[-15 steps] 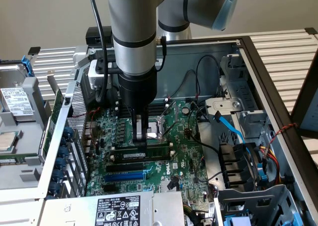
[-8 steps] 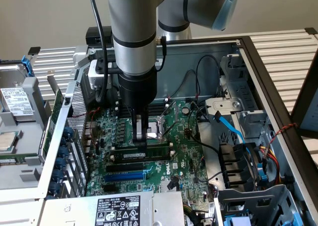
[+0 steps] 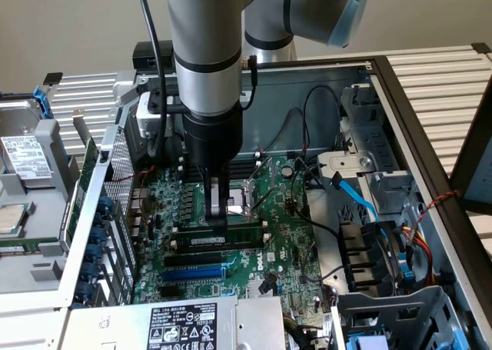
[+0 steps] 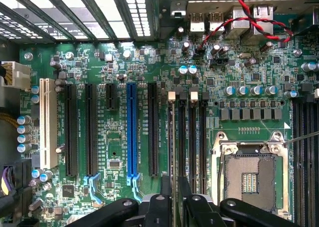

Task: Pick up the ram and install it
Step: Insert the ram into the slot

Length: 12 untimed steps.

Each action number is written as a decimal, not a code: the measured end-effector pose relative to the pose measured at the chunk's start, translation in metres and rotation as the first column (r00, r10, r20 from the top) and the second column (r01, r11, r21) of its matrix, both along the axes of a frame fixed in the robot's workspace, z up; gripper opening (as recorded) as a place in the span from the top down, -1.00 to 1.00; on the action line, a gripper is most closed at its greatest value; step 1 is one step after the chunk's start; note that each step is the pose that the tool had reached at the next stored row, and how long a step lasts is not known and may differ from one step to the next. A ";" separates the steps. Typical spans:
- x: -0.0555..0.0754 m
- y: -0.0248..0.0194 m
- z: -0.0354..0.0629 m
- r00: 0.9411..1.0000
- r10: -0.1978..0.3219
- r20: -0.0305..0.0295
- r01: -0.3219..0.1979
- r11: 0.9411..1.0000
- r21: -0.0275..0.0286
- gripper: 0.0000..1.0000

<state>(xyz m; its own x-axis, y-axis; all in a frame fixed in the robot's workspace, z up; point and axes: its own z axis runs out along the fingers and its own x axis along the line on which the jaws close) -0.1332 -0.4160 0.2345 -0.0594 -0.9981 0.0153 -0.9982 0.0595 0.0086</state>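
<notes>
Hanging straight down into the open case (image 3: 400, 111), the gripper (image 3: 217, 215) is seen low over the motherboard (image 3: 286, 251). Its two fingers are slightly open around the ram (image 3: 242, 235), one on each side, near the middle of the stick. The ram stands upright on its long edge, its green board and white label turned toward the exterior camera. It is set along the black memory slots, between the CPU socket (image 3: 247, 196) behind it and the blue slot (image 3: 192, 273) in front. Whether it is fully seated cannot be told.

From the wrist, the gripper (image 4: 175, 197) is seen from above, with the ram (image 4: 172, 137) edge-on as a thin line between the fingers. It is lined up with the memory slots (image 4: 192, 137), between the blue slot (image 4: 131, 132) and the CPU socket (image 4: 247, 174).
</notes>
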 end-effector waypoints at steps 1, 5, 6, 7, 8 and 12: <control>0.000 0.0000 0.0007 1.000 0.000 0.000 0.000 1.000 -0.002 0.60; 0.000 0.0002 0.0027 1.000 0.000 0.000 0.000 1.000 -0.006 0.60; 0.000 0.0002 0.0030 1.000 0.000 0.000 0.000 1.000 -0.007 0.60; 0.000 0.0002 0.0032 1.000 0.000 0.000 0.000 1.000 -0.008 0.60; 0.000 0.0002 0.0035 1.000 0.000 0.000 0.000 1.000 -0.009 0.60; 0.000 0.0004 0.0079 1.000 0.000 0.000 0.000 1.000 -0.018 0.60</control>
